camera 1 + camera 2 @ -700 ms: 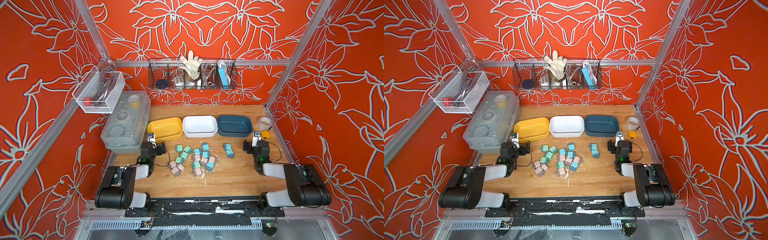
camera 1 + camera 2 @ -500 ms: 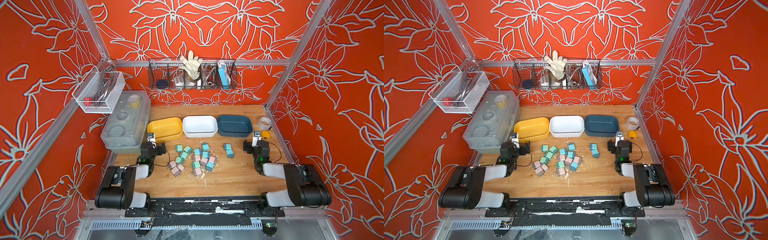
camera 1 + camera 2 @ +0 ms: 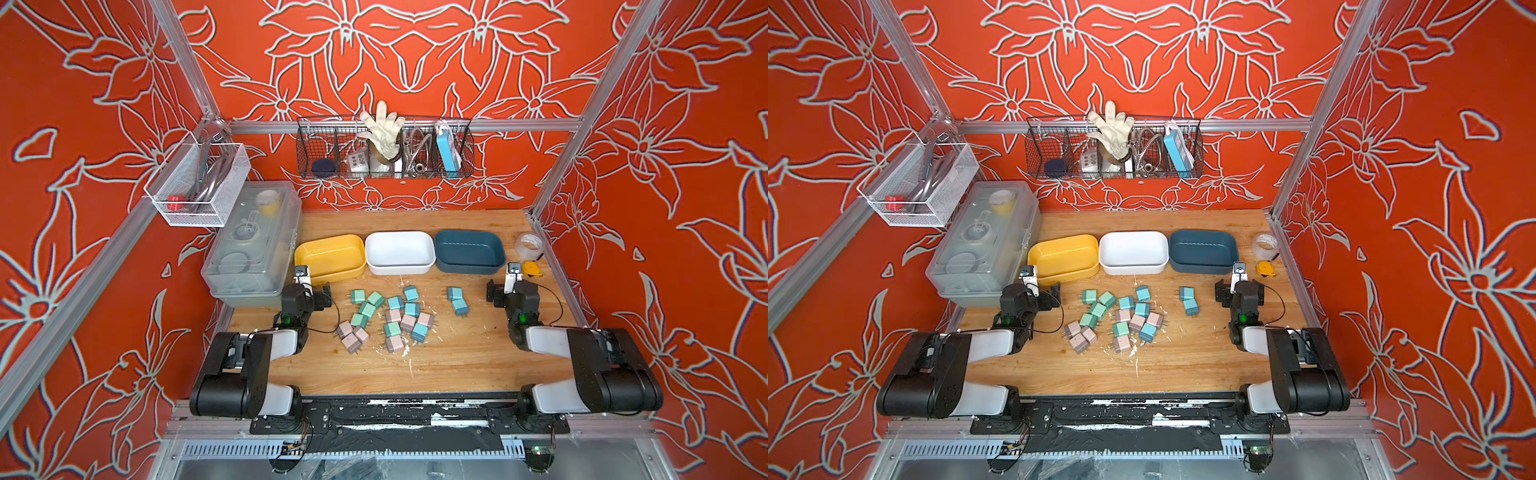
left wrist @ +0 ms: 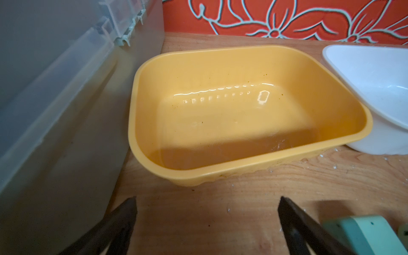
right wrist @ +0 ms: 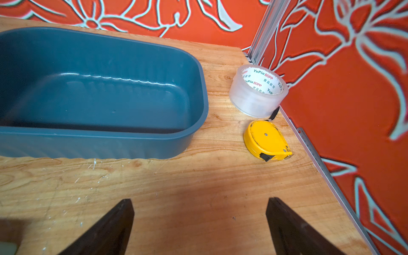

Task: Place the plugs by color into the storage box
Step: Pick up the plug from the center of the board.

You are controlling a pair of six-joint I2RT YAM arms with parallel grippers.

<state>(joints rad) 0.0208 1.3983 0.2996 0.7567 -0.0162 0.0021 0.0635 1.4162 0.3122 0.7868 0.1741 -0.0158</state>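
Several plugs lie loose mid-table in both top views: mint green ones point(image 3: 358, 296), light blue ones point(image 3: 455, 293) and dusty pink ones point(image 3: 351, 343). Behind them stand three empty storage boxes: yellow point(image 3: 328, 255), white point(image 3: 400, 249) and dark blue point(image 3: 469, 249). My left gripper point(image 4: 206, 205) is open over bare wood just before the yellow box point(image 4: 231, 114), with one mint plug point(image 4: 364, 234) beside a finger. My right gripper point(image 5: 199, 205) is open and empty near the dark blue box point(image 5: 99, 95). Both grippers point(image 3: 309, 293) point(image 3: 505, 291) flank the plug pile.
A clear lidded case point(image 3: 253, 245) stands close to the left gripper. A tape roll point(image 5: 258, 92) and a yellow tape measure point(image 5: 266, 140) sit by the right wall. A wire basket point(image 3: 384, 149) hangs on the back wall and a white mesh basket point(image 3: 197, 183) on the left.
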